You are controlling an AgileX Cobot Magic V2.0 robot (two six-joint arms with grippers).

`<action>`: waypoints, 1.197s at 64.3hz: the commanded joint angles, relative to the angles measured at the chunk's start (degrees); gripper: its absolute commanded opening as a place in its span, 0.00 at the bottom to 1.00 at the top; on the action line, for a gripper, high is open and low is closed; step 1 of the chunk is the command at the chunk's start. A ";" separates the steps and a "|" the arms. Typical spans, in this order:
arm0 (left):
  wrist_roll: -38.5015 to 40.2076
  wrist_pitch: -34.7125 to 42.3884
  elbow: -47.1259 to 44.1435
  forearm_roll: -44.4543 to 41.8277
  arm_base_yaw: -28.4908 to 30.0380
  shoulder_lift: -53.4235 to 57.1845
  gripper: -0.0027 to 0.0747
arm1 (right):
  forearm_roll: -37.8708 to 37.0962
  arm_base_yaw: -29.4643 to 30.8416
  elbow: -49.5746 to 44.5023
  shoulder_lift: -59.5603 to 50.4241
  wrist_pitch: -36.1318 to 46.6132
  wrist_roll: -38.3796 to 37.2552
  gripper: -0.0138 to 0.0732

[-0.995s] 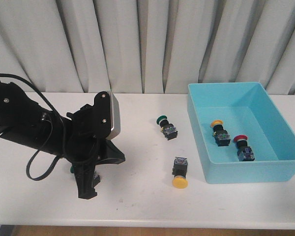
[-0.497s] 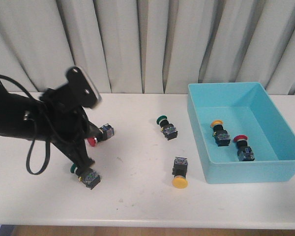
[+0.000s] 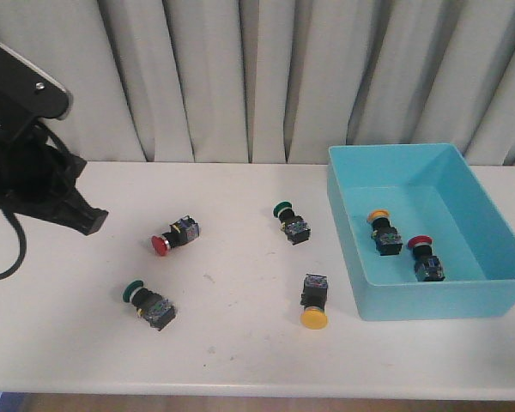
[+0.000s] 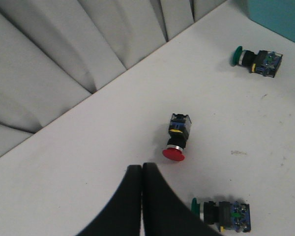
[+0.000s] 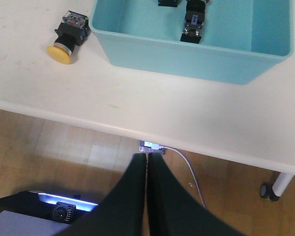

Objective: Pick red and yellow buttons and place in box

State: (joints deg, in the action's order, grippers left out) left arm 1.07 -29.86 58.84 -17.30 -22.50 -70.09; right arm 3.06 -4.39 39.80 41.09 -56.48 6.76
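Where the white worktop spreads before the grey curtain, six push-button switches can be counted, with the box as the landmark at the worktop's right end. Two of them lie inside the box: a yellow-capped button nearer its far wall and a red-capped button just beside it, toward the near wall. Four lie outside on the worktop. A second yellow button rests close to the box's near left corner, cap toward the front edge. A green-capped switch lies a little to the left of the box's left wall. A second red button lies well to the left of the box, and another green-capped switch sits farther left still and nearer the front edge. That makes two red, two yellow and two green.

The left tool is raised at the far left, well apart from the box, its fingers pressed together and holding nothing; the loose red button lies just beyond its tips in the left wrist view. The right tool has its fingers together too, empty, off the front edge of the worktop below the box's near wall.
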 commanded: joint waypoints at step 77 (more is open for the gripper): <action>2.50 35.11 -63.26 17.64 18.21 70.46 0.02 | 0.25 0.14 1.37 -0.16 2.64 0.42 0.15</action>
State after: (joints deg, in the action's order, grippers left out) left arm 3.27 -2.08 -1.61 -0.78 -4.28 -1.17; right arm 3.11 -4.39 39.80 41.09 -56.48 6.76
